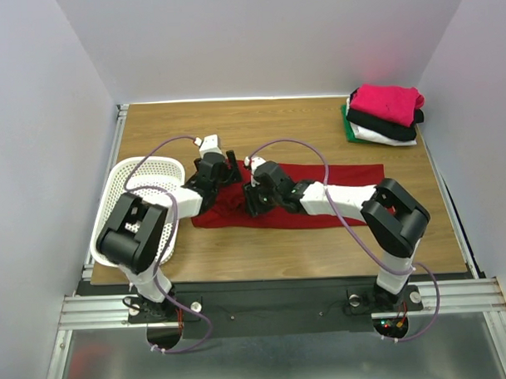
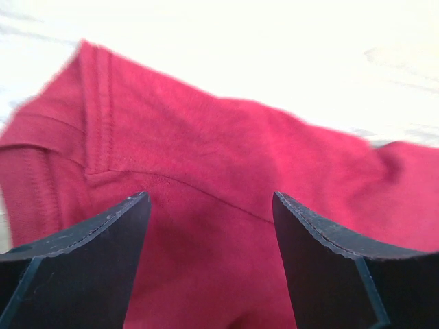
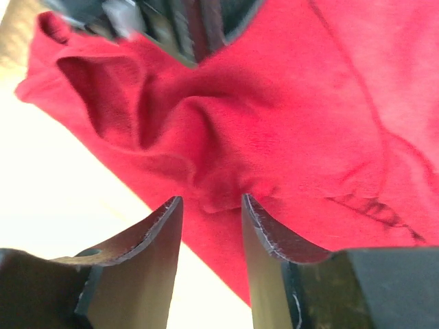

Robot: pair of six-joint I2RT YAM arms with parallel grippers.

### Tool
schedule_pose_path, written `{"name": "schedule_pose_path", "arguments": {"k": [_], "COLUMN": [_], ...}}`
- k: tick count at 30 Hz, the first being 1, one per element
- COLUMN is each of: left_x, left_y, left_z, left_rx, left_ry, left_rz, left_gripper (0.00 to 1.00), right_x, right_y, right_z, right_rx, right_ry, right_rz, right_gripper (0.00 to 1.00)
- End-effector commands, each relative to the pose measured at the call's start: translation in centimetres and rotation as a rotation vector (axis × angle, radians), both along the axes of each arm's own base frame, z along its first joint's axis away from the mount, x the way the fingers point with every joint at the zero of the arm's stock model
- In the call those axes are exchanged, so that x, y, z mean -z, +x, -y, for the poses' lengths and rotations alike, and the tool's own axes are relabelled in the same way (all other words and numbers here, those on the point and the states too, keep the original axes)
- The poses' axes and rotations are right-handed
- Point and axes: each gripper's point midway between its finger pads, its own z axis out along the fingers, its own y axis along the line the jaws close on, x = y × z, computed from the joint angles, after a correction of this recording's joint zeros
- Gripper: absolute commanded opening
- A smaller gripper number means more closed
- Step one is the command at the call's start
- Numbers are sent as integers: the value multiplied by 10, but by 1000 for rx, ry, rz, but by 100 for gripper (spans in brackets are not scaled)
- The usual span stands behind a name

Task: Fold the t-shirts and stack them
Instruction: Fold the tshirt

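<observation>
A large dark red t-shirt (image 1: 336, 191) lies spread across the middle of the table, bunched at its left end. My left gripper (image 1: 225, 174) is open just above the shirt's left part, with red cloth (image 2: 226, 157) filling the view between its fingers (image 2: 103, 240). My right gripper (image 1: 255, 196) is open low over the bunched cloth, and a raised fold (image 3: 212, 185) sits just beyond its fingertips (image 3: 168, 212). Neither gripper holds anything. A folded stack stands at the back right: pink t-shirt (image 1: 389, 101) on top, then black (image 1: 382, 122), white (image 1: 382, 137) and green (image 1: 347, 124).
A white perforated basket (image 1: 136, 173) stands at the table's left edge, partly under my left arm. The left gripper's body (image 3: 171, 20) shows at the top of the right wrist view, close to the right gripper. Grey walls enclose the table on three sides.
</observation>
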Motion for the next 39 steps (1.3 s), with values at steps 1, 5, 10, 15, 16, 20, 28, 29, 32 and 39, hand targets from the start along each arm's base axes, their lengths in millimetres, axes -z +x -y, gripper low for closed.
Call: {"name": "schedule_pose_path", "arguments": {"k": [1,5,10,15,16,20,28,29,32,39], "left_x": [-50,-58,-41,-25,-20,-14,-11,-12,-8,-2], "left_y": [-5,-21,-40,-52,-55,-58,-69,-70,-75,-80], "left_z": [-7,-11,-7,-2,-3,-1,-8,-8,-8,-9], "left_rx": [-15,-12,11,29,29,36,24,24,29,31], "left_ry": [-51,-91,-124,-126,-126,-129,-132,-137,-147,-153], "left_rz": [119,132,97,66,54,43,39,41,33,25], "left_gripper": [84,84,84,84,83,84,84,84,83,84], "right_x": [-22,-13,-3,2,2,7,12,13,15,7], "right_y": [-7,-9,-9,-5,-4,-3,1,2,3,5], "right_z": [-13,-20,-22,-19,-18,-18,-15,-14,-13,-11], "right_rx": [-32,-49,-46,-23,-20,-17,0,1,10,16], "right_ry": [34,21,2,-21,-25,-36,-61,-64,-74,-69], "right_rz": [57,44,36,43,45,44,55,56,60,75], "right_gripper": [46,47,47,47,47,47,38,37,27,6]}}
